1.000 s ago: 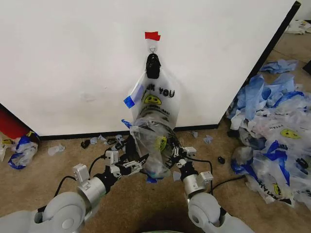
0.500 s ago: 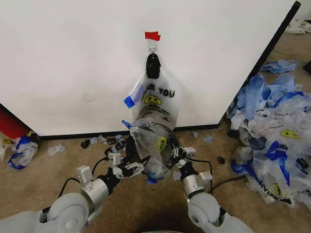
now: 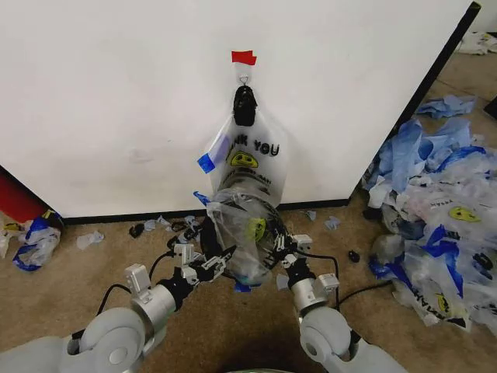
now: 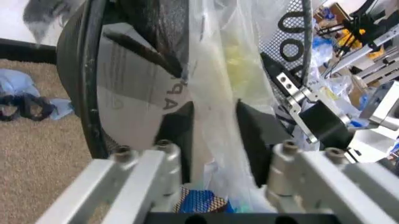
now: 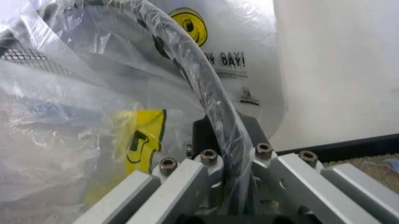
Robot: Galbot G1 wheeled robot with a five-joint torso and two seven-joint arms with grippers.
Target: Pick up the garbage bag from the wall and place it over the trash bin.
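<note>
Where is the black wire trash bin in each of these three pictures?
Head view: the trash bin stands low in the middle, before the wall, wrapped in a garbage bag.
Left wrist view: its dark rim and mesh side curve just beyond the left tool.
Right wrist view: its bag-covered rim runs between the right tool's jaws.
Shared landmark: the bag's yellow smiley face.

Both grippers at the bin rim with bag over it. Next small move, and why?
Probably close the left gripper on the film by the trash bin rim: its fingers stand apart around loose garbage bag film, while the right gripper seems clamped on the wrapped rim.
</note>
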